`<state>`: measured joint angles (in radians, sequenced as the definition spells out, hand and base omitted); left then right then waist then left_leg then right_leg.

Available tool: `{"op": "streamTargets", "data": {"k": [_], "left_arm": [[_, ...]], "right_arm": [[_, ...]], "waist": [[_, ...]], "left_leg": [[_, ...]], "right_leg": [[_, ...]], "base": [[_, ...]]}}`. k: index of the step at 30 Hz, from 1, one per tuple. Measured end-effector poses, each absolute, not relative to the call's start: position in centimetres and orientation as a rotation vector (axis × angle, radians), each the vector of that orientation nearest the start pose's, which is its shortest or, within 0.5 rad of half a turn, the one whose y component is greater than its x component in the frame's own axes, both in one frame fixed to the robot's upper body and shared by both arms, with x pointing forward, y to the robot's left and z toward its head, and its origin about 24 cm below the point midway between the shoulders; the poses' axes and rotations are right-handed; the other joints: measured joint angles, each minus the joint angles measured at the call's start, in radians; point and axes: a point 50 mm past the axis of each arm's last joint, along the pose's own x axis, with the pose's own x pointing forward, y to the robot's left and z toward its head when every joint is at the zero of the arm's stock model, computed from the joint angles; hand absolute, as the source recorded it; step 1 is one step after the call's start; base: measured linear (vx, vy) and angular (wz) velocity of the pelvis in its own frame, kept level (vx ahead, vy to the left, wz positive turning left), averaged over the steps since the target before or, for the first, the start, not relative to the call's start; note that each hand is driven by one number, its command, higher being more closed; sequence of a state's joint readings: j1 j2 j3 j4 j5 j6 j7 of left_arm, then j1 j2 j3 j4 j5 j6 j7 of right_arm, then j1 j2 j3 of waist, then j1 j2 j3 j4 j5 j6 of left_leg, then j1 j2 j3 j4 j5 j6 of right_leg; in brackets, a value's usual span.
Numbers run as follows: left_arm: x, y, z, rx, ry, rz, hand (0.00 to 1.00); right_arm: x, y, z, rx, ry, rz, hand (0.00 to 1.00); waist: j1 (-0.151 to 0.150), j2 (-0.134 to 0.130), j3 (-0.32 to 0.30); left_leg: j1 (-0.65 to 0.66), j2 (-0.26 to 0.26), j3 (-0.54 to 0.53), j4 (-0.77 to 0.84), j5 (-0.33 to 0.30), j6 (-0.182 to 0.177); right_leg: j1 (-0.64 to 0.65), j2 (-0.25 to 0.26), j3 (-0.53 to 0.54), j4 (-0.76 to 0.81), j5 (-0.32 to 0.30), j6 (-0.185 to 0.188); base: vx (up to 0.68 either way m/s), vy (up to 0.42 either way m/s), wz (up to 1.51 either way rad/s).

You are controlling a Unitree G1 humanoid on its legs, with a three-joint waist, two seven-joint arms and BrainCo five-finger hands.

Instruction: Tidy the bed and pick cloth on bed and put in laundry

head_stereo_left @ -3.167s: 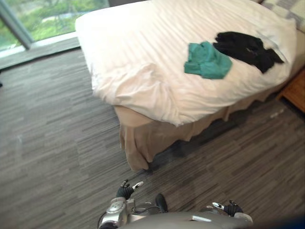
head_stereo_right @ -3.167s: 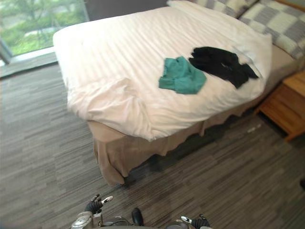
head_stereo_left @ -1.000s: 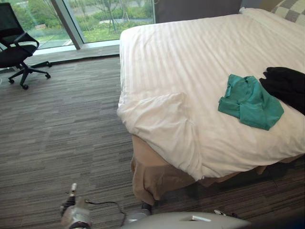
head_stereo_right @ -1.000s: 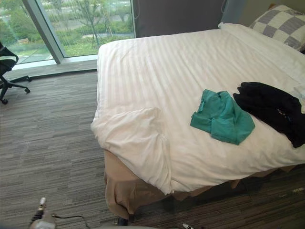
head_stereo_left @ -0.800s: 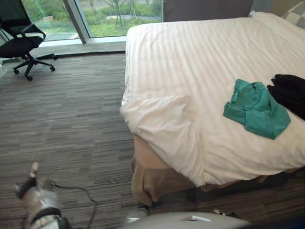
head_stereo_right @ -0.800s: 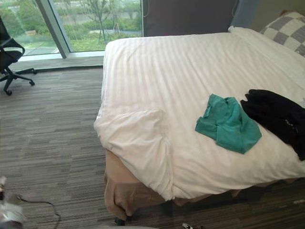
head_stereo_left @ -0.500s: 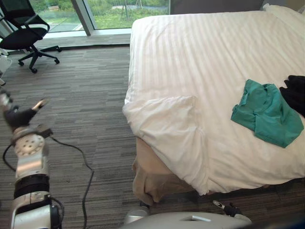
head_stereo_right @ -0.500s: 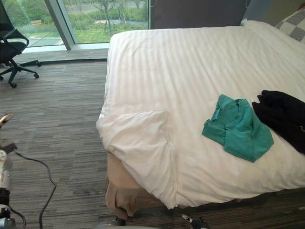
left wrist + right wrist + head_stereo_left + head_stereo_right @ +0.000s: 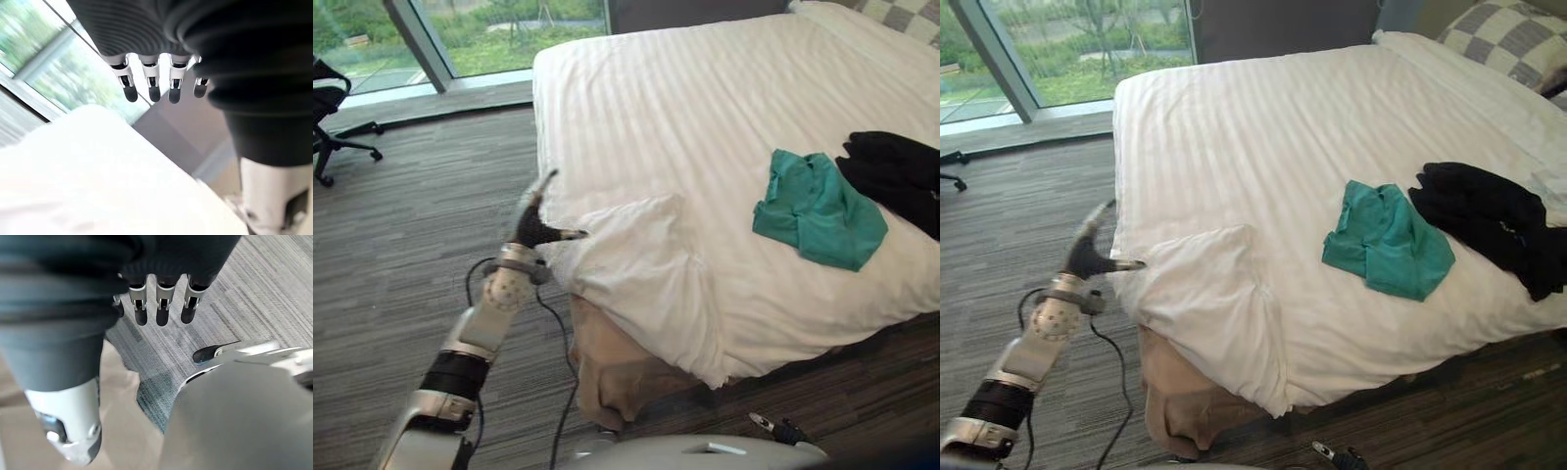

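A teal cloth (image 9: 818,220) lies crumpled on the white duvet (image 9: 675,108) of the bed, near its right side. A black cloth (image 9: 896,174) lies just beyond it, touching or almost touching. The duvet's near corner (image 9: 641,250) is turned back and rumpled. My left hand (image 9: 536,225) is raised at that corner, open, fingers straight and the thumb reaching toward the duvet's edge; in the left wrist view its fingers (image 9: 151,90) hover above the white duvet (image 9: 88,186). My right hand (image 9: 781,428) hangs low, open, its fingers (image 9: 161,313) relaxed above the carpet.
A beige bed skirt (image 9: 607,367) hangs below the turned-back corner. Checked pillows (image 9: 1498,39) sit at the head of the bed. A black office chair (image 9: 328,103) stands by the window (image 9: 1087,44) at the far left. Grey carpet (image 9: 401,245) surrounds the bed.
My left arm has swung up from beside the floor to the duvet's near corner. The whole view has shifted as the camera moved. The cloths lie as before.
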<state>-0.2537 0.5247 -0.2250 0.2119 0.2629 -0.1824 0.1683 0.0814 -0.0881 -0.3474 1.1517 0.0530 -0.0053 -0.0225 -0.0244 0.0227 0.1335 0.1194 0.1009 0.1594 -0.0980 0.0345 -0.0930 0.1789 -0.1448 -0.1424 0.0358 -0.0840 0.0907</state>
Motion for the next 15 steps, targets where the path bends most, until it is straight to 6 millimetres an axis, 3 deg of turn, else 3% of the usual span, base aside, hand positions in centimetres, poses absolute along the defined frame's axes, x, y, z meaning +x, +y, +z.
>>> {"op": "streamTargets", "data": {"k": [6, 8, 12, 15], "left_arm": [[29.9, 18.8, 8.4, 0.768, -0.253, -0.101, 0.0], [30.1, 18.3, 8.7, 0.752, -0.269, -0.101, 0.0], [30.5, 18.1, 9.1, 0.749, -0.274, -0.095, 0.0], [32.0, 17.0, 10.5, 0.745, -0.315, -0.097, 0.0]], "right_arm": [[6.9, -22.7, -16.5, 0.141, 1.174, -0.443, 0.0], [7.3, -22.9, -16.3, 0.136, 1.166, -0.442, 0.0], [7.8, -23.0, -16.2, 0.132, 1.152, -0.441, 0.0], [7.9, -23.0, -16.2, 0.131, 1.148, -0.447, 0.0]], "waist": [[-0.031, 0.025, 0.018], [-0.034, 0.032, 0.023], [-0.045, 0.037, 0.05], [-0.048, 0.038, 0.058]], "left_leg": [[-0.009, 0.001, 0.002, -0.005, 0.02, 0.002], [-0.051, 0.004, 0.013, -0.006, 0.039, 0.003], [-0.077, 0.021, 0.032, -0.006, 0.046, -0.004], [-0.164, 0.024, 0.037, -0.006, 0.051, -0.006]], "right_leg": [[-0.024, 0.001, 0.013, 0.0, -0.002, 0.003], [-0.076, 0.001, 0.025, 0.003, -0.012, 0.027], [-0.125, 0.017, 0.049, 0.018, -0.015, 0.028], [-0.228, 0.022, 0.071, 0.037, -0.007, 0.016]], "base": [[-0.15, -0.023, -0.08], [-0.21, -0.014, -0.19], [-0.16, -0.007, -0.2], [-0.09, 0.021, -0.12]]}}
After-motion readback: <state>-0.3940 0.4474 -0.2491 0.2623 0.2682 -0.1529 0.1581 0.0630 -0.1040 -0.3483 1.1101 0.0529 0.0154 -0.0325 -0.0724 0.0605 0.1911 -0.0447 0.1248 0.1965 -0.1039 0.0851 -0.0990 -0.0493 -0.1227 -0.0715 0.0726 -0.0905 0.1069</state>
